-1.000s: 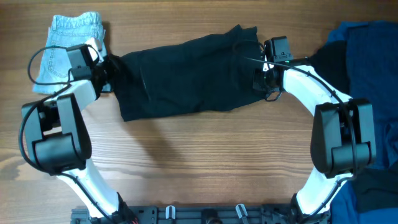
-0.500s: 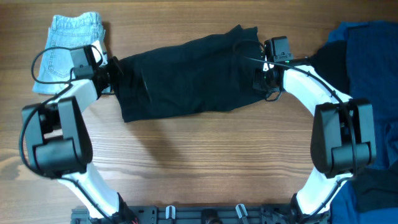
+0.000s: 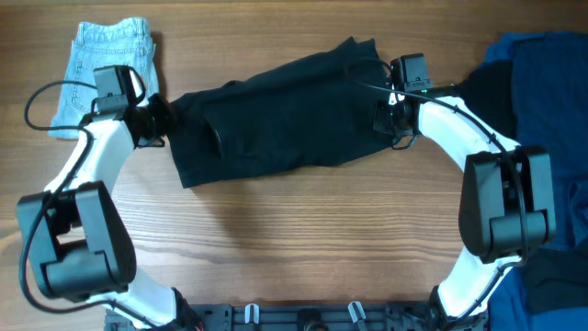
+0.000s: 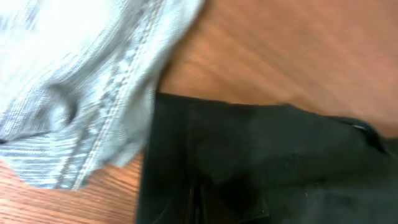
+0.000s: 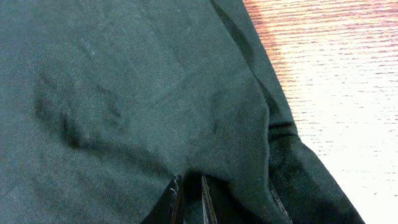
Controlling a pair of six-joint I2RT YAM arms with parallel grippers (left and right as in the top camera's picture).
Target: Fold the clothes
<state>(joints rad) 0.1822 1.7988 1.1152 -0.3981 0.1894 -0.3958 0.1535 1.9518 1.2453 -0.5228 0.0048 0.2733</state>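
Black shorts lie spread across the middle of the worktop, long side running left to right, the right end a little farther back than the left. The left tool sits at their left edge. In its wrist view the cloth fills the lower frame and the fingers are only faint against the black, but the tool is closed. The right tool is at the right edge of the shorts. Its wrist view shows the fingers drawn narrow, with a fold of black cloth pinched between them and creases running toward the pinch.

Folded denim shorts rest at the far left corner, and their hem meets the black edge in the left wrist view. A heap of blue and dark clothes lies at the right edge of the worktop, apart from the black shorts.
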